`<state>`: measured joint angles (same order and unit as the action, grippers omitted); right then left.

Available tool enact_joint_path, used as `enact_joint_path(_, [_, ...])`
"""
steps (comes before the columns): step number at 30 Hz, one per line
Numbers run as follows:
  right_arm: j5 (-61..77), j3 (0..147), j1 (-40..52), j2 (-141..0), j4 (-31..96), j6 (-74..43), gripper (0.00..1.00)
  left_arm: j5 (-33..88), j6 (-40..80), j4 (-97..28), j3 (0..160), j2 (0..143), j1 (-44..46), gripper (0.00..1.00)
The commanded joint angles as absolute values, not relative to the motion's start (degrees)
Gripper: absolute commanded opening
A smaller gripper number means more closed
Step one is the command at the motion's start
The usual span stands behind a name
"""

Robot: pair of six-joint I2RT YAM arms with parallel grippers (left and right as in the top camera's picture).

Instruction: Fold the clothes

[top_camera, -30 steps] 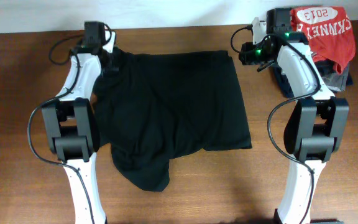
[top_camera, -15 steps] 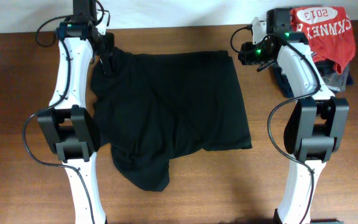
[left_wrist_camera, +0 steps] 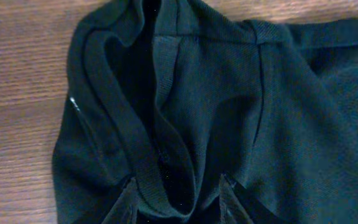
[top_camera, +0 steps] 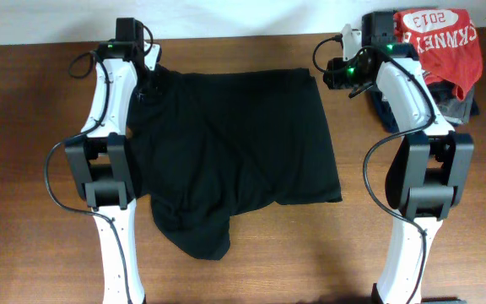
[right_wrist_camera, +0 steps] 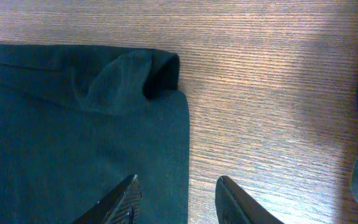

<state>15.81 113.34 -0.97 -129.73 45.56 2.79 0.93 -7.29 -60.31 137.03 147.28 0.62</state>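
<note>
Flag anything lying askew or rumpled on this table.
The black shirt lies uneven: its near-left part bulges out in a rumpled flap past the straight hem, and its far-left corner is bunched into folds at the left claw. Nothing looks spilled or damaged.

Bare tabletop (top_camera: 24, 169) is found at the left and front. The middle is covered by the shirt (top_camera: 243, 143), the far right corner by piled garments (top_camera: 445, 46).

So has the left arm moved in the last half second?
Yes. The left arm's wrist pulled back from the table's far edge toward the black shirt.
</note>
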Motion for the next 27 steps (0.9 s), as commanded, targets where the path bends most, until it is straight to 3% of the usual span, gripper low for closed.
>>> enact_joint_path(1, [16.25, 113.89, -0.60, -130.45, 45.74, 2.74, 0.44, 1.72, -7.38, -60.31, 136.75, 149.27, 0.73, 0.43])
enact_joint_path(14, [16.25, 113.89, -0.71, -130.45, 45.63, 2.74, 0.44, -3.46, -7.40, -60.71, 136.84, 152.03, 0.73, 0.41])
enact_joint_path(21, [16.25, 113.89, -0.71, -130.45, 45.63, 2.74, 0.44, -3.49, -7.35, -60.55, 138.19, 152.03, 0.69, 0.21])
enact_joint_path(27, [16.03, 113.89, -0.71, -130.45, 45.60, 2.76, 0.44, -3.46, -6.92, -61.39, 141.80, 152.03, 0.73, 0.18])
